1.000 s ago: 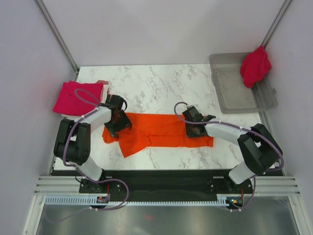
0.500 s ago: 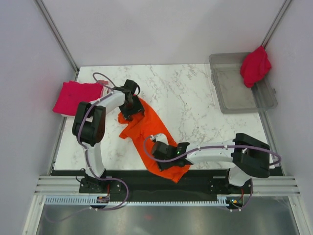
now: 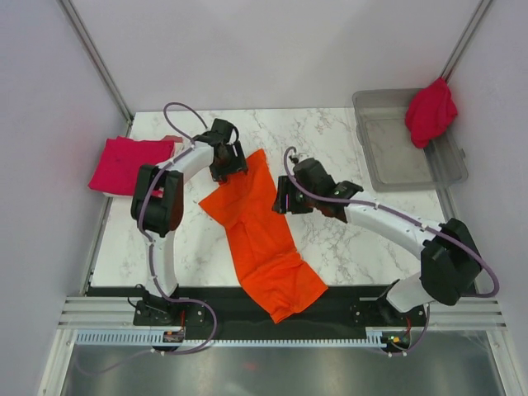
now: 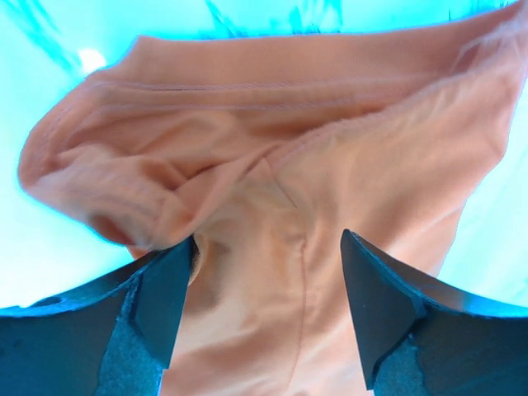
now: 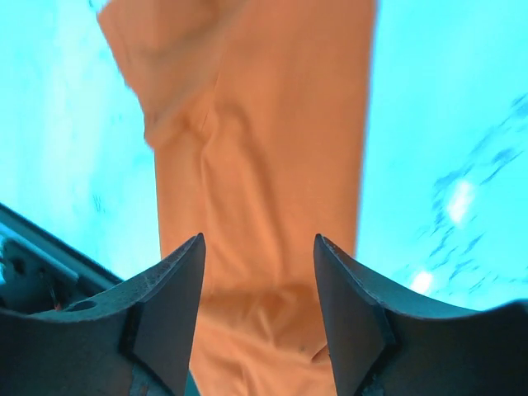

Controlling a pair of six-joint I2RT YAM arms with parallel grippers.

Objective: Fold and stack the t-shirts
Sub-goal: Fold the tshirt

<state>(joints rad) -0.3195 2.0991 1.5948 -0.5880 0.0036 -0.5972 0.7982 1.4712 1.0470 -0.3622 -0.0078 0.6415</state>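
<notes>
Swinging the bright orange soft-cloth t-shirt (image 3: pixel 264 239) round, from crosswise a second ago to a steep diagonal now, and drawing the right gripper (image 3: pixel 283 200) back from the near end to mid-table. Now lying with the long axis running from a near end draped past the front edge of the white marble-patterned table (image 3: pixel 330 136), away and slightly leftward to a far end beside the left arm. Hovering the right gripper just off the shirt's right edge, about midway along, jaws standing apart and holding nothing. Sitting over the far left corner with the left gripper (image 3: pixel 227 163), fingers spread wide astride a bunched fold. Probably not pinching it, though the wrist view is too close to be sure. Judging the left gripper nearer the far end and the right nearer the middle, so needing a reach toward the near end for any lengthwise fold. Farther off, resting at the far left, a crimson-magenta folded stack of t-shirts (image 3: pixel 124 163). At the far right, hanging over the rim of a clear grey plastic bin (image 3: pixel 396 157), another crimson t-shirt (image 3: pixel 431 111).
</notes>
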